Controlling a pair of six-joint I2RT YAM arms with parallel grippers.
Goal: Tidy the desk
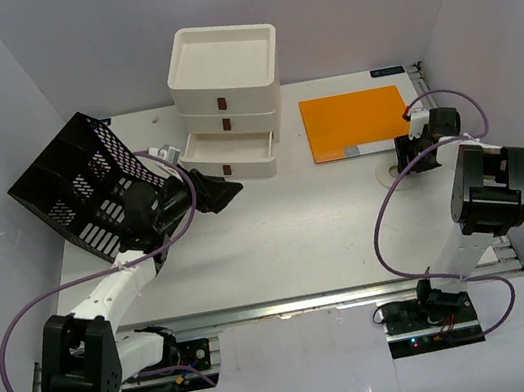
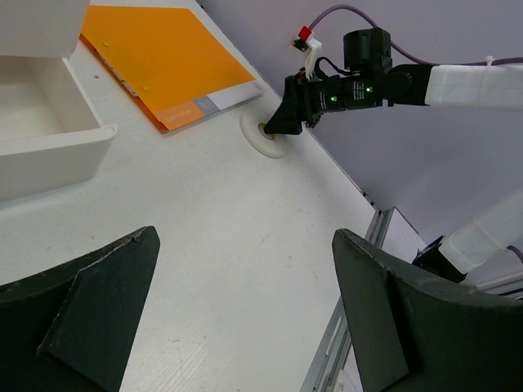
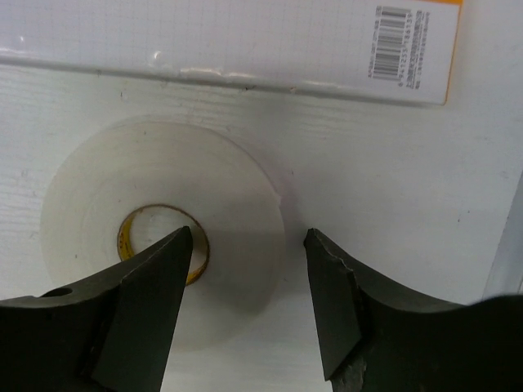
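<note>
View from above: a large flat white rectangular desk (image 1: 279, 234) fills the middle of the scene. White walls stand on three sides, and a metal rail (image 1: 291, 304) runs along its near edge, just beyond the two arm bases.

At the far left, a black mesh file rack (image 1: 67, 185) sits tilted at the desk's left rear corner. The left arm reaches up in front of it. The left gripper (image 1: 226, 190) points right, and its tip is just beside the front of the open bottom drawer (image 1: 229, 153). In the left wrist view, its two dark fingers (image 2: 98, 318) are spread wide above bare tabletop, with nothing between them.

At the back centre stands a white plastic three-drawer box with brown handles (image 1: 223, 71). Its two upper drawers are closed and its bottom drawer is pulled out.

Right of the box, a flat orange folder (image 1: 356, 122) lies along the back of the desk, with a pale strip at its near edge.

Just in front of the folder's near right corner lies a flat roll of white tape (image 1: 392, 171). The right gripper (image 1: 407, 155) points down at it. In the right wrist view, its fingers are parted and straddle one side of the roll. One fingertip (image 3: 176, 253) is over the yellowish core hole and the other is just past the outer rim. Whether either one touches the tape cannot be told.
</note>
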